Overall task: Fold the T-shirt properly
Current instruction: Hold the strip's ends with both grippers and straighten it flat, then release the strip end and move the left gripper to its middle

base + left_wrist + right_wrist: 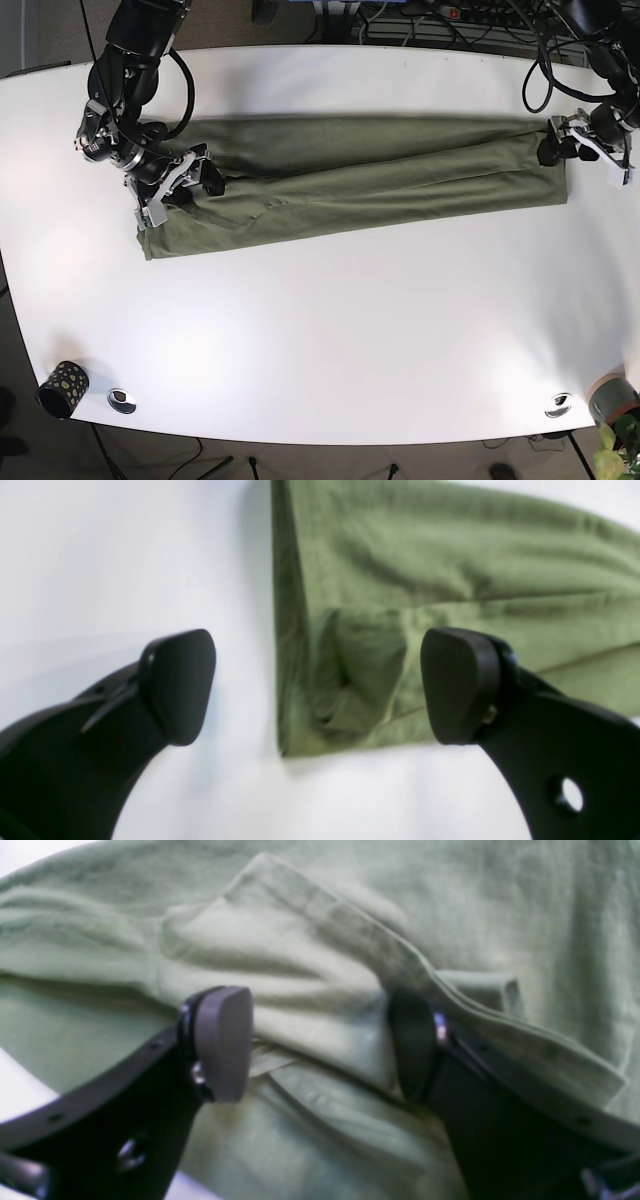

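White table (330,330) under long green T-shirt (350,175), both spread end effectors (317,685) (320,1045) clearest in wrist views.

A lab: white table (330,340), 2 robot arms, tangled cables (440,20) behind.

T-shirt (360,180): olive-green woven cloth, matt, soft, creased, with stitched hems. Counter (330,330): smooth white surface, faint sheen. Left gripper (320,685): matt black plastic pads (462,682) and arms. Right gripper (320,1045): matt dark plastic, small shiny metal screws.
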You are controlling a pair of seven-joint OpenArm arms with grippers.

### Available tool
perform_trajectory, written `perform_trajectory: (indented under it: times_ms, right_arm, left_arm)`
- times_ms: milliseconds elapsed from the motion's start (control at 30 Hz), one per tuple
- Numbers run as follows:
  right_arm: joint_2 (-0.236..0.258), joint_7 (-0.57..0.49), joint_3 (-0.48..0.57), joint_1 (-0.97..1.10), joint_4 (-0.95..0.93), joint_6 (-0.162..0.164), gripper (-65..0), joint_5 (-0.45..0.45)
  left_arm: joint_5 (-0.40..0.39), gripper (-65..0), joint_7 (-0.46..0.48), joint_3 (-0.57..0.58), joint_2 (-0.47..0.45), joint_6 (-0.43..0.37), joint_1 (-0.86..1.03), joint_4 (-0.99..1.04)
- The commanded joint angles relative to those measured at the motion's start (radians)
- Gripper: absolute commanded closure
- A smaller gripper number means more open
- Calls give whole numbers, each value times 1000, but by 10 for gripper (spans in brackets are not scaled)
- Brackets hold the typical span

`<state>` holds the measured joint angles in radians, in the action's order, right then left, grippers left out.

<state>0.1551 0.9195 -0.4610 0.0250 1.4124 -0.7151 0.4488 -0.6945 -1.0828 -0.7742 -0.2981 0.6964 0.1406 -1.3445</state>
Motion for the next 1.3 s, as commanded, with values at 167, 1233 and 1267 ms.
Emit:
perform_trajectory:
  times_ms: [167, 1233, 1267]
  right_arm:
    - [4, 49, -2, 3, -3, 19, -423, -52]
    - [-1, 45, -3, 3, -6, 19, -423, -52]
    - [-1, 45, -3, 3, -5, 19, -423, -52]
  left_arm:
    - [-11, -571, -7, 80, -16, 2, -9, 55]
    - [-3, -3, -9, 580, 70, -114, -8, -554]
    - [-3, -3, -9, 597, 86, -126, -22, -550]
